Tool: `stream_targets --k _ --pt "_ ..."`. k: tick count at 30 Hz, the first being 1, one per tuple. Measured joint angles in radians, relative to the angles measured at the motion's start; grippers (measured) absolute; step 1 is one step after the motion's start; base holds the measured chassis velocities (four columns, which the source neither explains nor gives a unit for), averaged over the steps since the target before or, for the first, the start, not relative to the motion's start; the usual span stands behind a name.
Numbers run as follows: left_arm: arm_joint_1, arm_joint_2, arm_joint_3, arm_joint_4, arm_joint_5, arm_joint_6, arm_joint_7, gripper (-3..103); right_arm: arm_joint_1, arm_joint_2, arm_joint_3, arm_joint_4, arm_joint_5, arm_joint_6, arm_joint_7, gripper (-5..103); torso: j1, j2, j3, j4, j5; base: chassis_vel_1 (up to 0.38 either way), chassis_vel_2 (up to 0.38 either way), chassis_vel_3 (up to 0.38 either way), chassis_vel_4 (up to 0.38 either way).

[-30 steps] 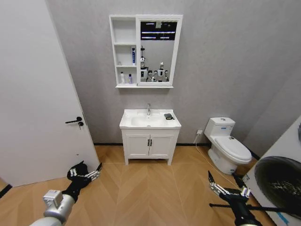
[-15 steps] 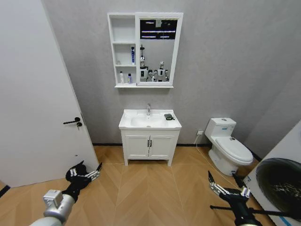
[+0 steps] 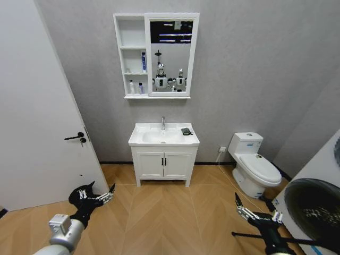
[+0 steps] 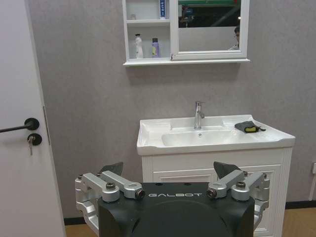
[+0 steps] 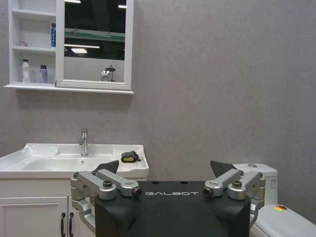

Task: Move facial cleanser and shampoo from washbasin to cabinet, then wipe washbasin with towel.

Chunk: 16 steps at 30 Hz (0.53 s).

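Even, bright indoor light, soft shadows, sharp focus; head view bends at its edges.

Three bottles [image 3: 131, 87] on cabinet [image 3: 132, 56] shelves; one towel [image 3: 186, 131]; one washbasin [image 3: 159, 137]; one toilet [image 3: 254, 166]; one door [image 3: 32, 122]

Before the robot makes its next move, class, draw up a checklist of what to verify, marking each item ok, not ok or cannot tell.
1. Bottles off washbasin: ok, rim bare of them.
2. Bottles on cabinet shelves: ok, three stand there.
3. Towel on the rim beside the tap: ok.
4. Left end effector open, empty: ok.
5. Right end effector open, empty: ok.
6. Washbasin within reach: not ok, it stands well across the floor.
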<state>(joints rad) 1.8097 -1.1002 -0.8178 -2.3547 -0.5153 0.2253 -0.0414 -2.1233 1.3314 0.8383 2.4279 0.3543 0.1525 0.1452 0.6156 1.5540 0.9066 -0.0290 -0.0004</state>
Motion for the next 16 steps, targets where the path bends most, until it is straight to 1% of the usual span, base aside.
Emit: stream_targets --k 3,16 --pt "0.000 0.000 0.000 0.000 0.000 0.000 0.000 100 0.000 0.000 0.000 0.000 0.000 0.000 0.000 100 0.000 0.000 0.000 -0.0001 0.0003 0.060 0.038 -0.050 -0.039" --pt "0.000 0.000 0.000 0.000 0.000 0.000 0.000 100 0.000 0.000 0.000 0.000 0.000 0.000 0.000 100 0.000 0.000 0.000 0.0000 0.0004 0.000 0.000 0.000 0.000"
